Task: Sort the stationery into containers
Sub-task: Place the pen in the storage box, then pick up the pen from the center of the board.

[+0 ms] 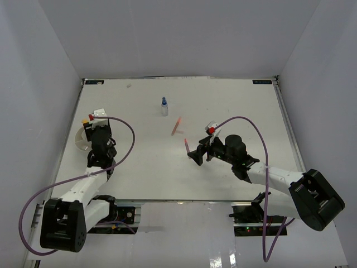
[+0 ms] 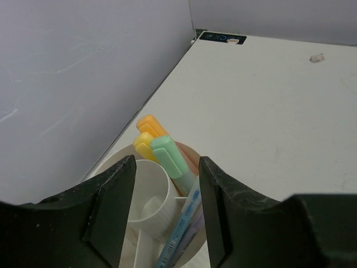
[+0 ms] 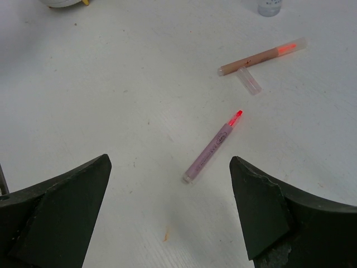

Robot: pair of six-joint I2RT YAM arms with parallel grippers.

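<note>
A table is seen from above. A dish is set at its left edge, beneath the left gripper. Within the dish, a central cup is placed, and markers are laid in a compartment beside it. A bottle is stood upright toward the far middle. Nearer, around the centre, two pens are laid apart. The farther pen is found with a loose cap just beside it. The nearer pen is found just left of the right gripper.

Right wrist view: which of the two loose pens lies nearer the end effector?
The pale pink pen with the red tip, lying ahead of the right end effector. The tan pen lies farther, beside a clear cap.
</note>
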